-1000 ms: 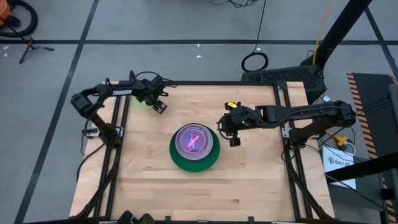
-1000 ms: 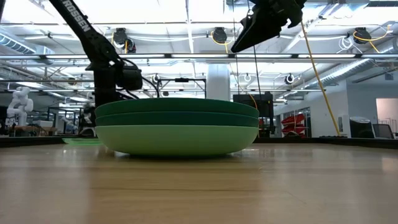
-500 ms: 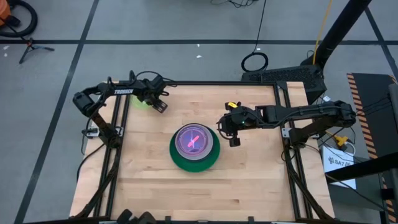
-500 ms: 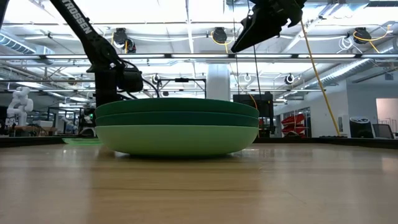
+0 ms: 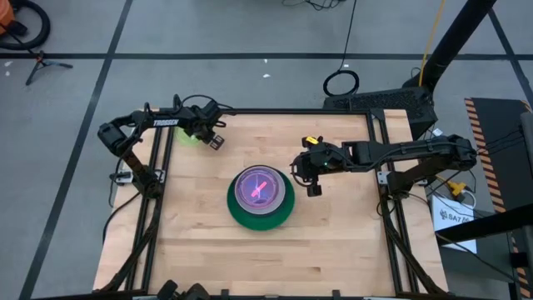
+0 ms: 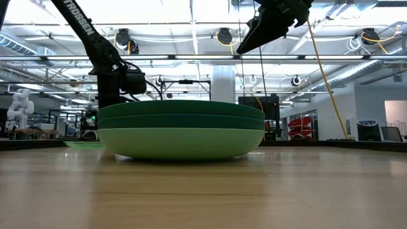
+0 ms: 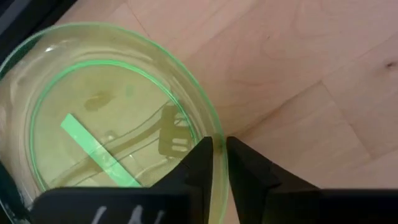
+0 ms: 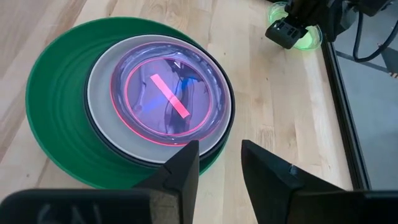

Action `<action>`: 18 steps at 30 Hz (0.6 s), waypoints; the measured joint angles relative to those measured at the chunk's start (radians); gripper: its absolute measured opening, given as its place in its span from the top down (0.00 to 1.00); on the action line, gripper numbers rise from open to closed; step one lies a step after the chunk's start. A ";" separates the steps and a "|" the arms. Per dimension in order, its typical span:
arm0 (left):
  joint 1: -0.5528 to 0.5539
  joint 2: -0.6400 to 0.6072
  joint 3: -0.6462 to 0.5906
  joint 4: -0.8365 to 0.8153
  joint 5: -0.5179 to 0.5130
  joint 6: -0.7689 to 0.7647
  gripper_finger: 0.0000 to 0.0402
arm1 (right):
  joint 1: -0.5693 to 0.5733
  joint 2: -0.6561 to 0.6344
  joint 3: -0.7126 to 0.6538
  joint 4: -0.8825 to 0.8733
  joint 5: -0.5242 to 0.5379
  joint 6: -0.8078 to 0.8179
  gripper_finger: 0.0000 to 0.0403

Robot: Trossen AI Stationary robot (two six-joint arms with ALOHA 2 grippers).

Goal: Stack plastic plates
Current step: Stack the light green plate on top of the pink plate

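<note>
A stack of plates [image 5: 261, 196] stands mid-table: a mint plate [image 6: 181, 141] at the bottom, dark green ones [image 8: 56, 112] above it, then dark and white medium plates [image 8: 102, 87]. Small red and cyan translucent plates [image 8: 168, 93] lie on top. A small lime translucent plate [image 7: 106, 118] lies flat at the far left corner [image 5: 187, 136]. My left gripper [image 7: 217, 146] is shut on its rim [image 5: 215, 140]. My right gripper [image 8: 217, 152] hangs open and empty above the table, right of the stack [image 5: 310, 179]. My left gripper pinches the lime plate's rim [image 7: 216, 163] on the side toward the table's middle. One finger [image 7: 200, 158] is inside the plate and the other [image 7: 245, 165] outside. The fingers slant down from above. The plate lies flat on the table.
Bare wooden tabletop [image 5: 333, 242] lies around the stack, wide on the near and right sides. The table's black frame rail [image 8: 342, 112] runs along the far edge just behind the lime plate.
My left gripper has shifted a little toward the table's far edge at the lime plate. The stack and my right gripper have kept still.
</note>
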 joint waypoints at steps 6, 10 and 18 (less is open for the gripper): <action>-0.002 0.000 0.000 -0.001 -0.001 -0.001 0.93 | 0.000 0.000 0.000 -0.006 0.000 0.007 0.71; -0.022 -0.001 0.000 -0.002 -0.014 -0.002 0.98 | 0.000 0.000 0.000 -0.008 0.000 0.011 0.71; -0.102 -0.021 0.000 -0.043 -0.097 -0.006 0.99 | 0.000 0.000 0.000 -0.016 0.000 0.011 0.71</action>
